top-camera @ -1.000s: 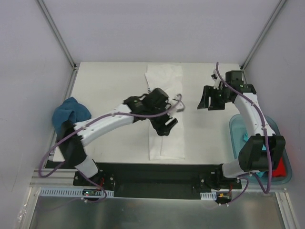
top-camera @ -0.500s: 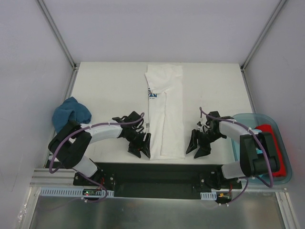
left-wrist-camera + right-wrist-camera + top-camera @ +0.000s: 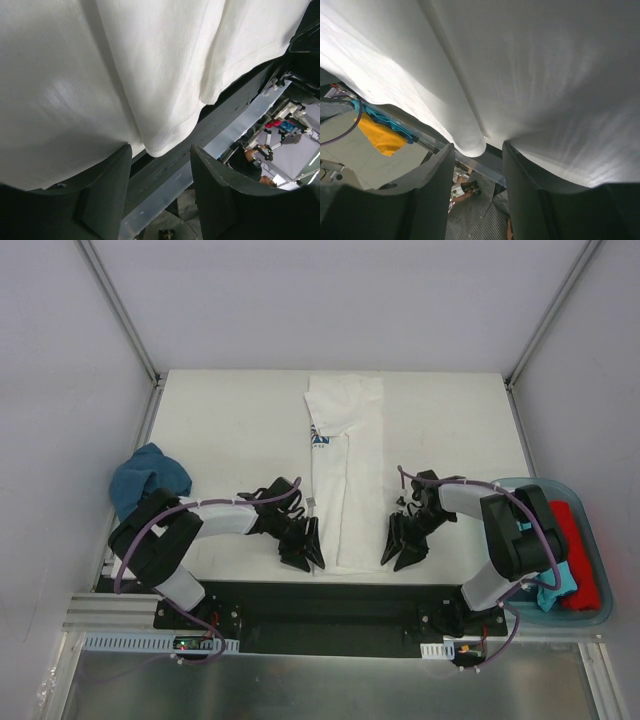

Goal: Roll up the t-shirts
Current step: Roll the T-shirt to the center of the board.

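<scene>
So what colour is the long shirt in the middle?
It's a white t-shirt with a small blue logo; the top view shows it best.

Robotics lab cell: white panel walls [image 3: 350, 300], aluminium frame posts [image 3: 120, 312].

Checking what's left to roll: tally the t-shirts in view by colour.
white t-shirt: 1
blue t-shirt: 1
red t-shirt: 1
teal t-shirt: 1
Total: 4
</scene>
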You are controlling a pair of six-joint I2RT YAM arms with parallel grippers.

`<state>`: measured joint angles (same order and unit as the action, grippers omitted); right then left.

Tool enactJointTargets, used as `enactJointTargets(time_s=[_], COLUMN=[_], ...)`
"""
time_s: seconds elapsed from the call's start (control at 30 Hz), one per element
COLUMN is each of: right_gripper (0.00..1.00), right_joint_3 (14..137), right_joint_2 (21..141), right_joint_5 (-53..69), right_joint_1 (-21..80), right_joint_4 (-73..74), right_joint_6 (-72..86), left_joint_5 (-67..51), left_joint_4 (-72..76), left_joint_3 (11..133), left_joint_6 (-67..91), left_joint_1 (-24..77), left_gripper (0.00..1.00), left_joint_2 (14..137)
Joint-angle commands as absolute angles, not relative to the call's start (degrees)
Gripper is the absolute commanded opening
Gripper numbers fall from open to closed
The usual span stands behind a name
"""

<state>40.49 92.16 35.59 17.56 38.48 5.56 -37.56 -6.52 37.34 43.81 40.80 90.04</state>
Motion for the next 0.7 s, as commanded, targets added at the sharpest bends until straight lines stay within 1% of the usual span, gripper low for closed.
enactJointTargets(time_s=[0.0,0.03,0.1,0.17,0.2,0.3,0.37,0.4,0.43,0.47,0.5,0.6,0.67], right_gripper=[0.44,0.40,0.36,0.34,0.31,0.25,0.22,0.19,0.16,0.13,0.08,0.03,0.02], right_joint_3=[41.6,41.5,40.8,40.2,39.9,40.6,41.0,41.3,41.3,41.3,41.5,41.9,42.1], right_joint_2=[94.4,94.6,94.6,94.9,95.2,96.2,96.1,95.9,95.6,95.3,94.4,92.5,91.4], right_joint_5=[34.1,34.0,33.8,33.7,34.5,36.6,37.0,37.6,38.1,38.5,39.5,41.2,42.2], right_joint_1=[19.5,19.8,19.9,19.9,19.9,20.4,20.6,20.7,20.7,20.8,20.7,20.7,20.7], right_joint_4=[36.2,36.3,36.4,36.0,35.7,34.3,34.2,34.0,33.8,33.8,34.1,36.0,36.7], right_joint_6=[6.6,6.8,7.0,7.2,7.2,6.8,6.2,6.0,5.9,5.8,5.0,3.3,3.3], left_joint_5=[-33.9,-34.1,-34.3,-34.4,-34.5,-34.6,-34.7,-34.5,-34.3,-33.9,-33.7,-33.8,-33.5], left_joint_4=[-4.8,-4.6,-4.4,-4.4,-4.5,-4.4,-4.1,-4.0,-4.0,-4.0,-4.0,-4.0,-4.8], left_joint_3=[36.7,36.6,36.2,36.1,36.3,36.6,36.7,36.9,37.0,37.3,37.7,39.0,39.5], left_joint_6=[46.2,46.4,46.8,46.8,46.8,46.4,46.2,45.6,45.4,44.9,43.6,39.2,38.1], left_joint_1=[40.8,40.8,40.8,40.8,40.8,40.8,40.9,40.8,40.8,40.7,40.6,40.7,40.6], left_gripper=[0.47,0.44,0.37,0.34,0.32,0.27,0.19,0.14,0.03,0.00,0.00,0.00,0.00], left_joint_2=[92.8,93.4,93.6,93.9,94.0,94.1,93.9,93.3,92.9,92.4,91.9,90.0,88.8])
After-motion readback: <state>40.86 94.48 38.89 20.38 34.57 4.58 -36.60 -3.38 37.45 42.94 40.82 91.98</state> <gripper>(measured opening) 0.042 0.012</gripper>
